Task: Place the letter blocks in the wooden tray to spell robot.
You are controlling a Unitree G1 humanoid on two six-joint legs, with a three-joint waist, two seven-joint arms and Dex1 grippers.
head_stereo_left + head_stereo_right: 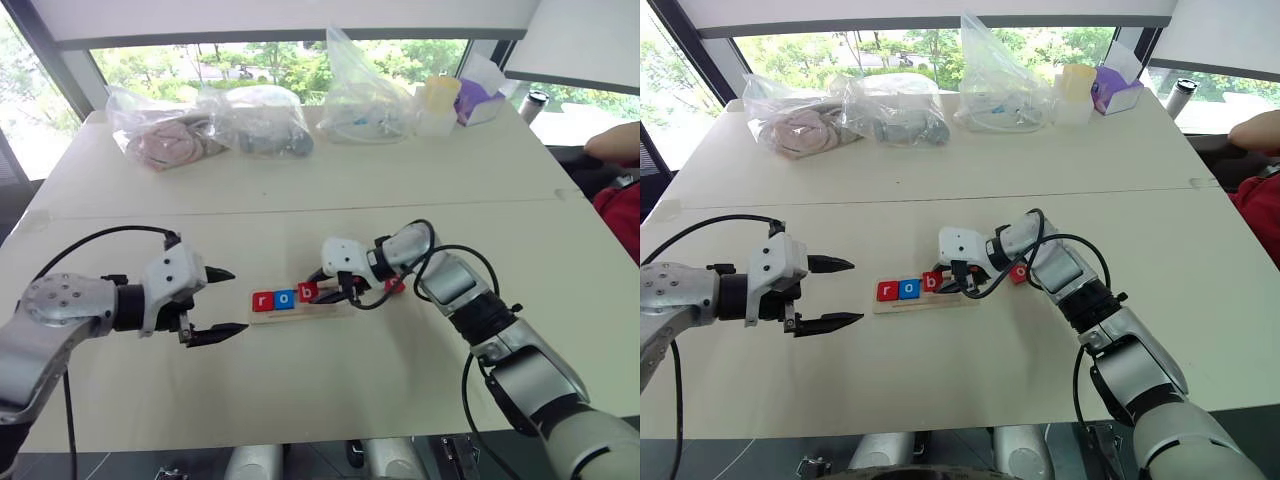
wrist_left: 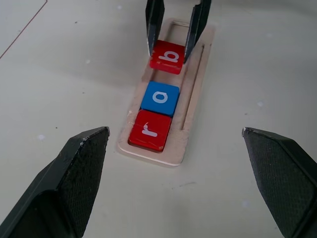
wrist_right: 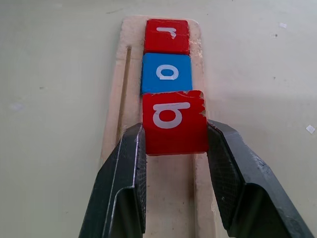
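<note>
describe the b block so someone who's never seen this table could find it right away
Find the pale wooden tray on the near part of the white table, between the two arms. Two tiles sit in a row in it: a red r and a blue o; held just above the tray, next to the o, is the b block. It is the red tile with a white b, and the only one clamped in the right pincer.
</note>
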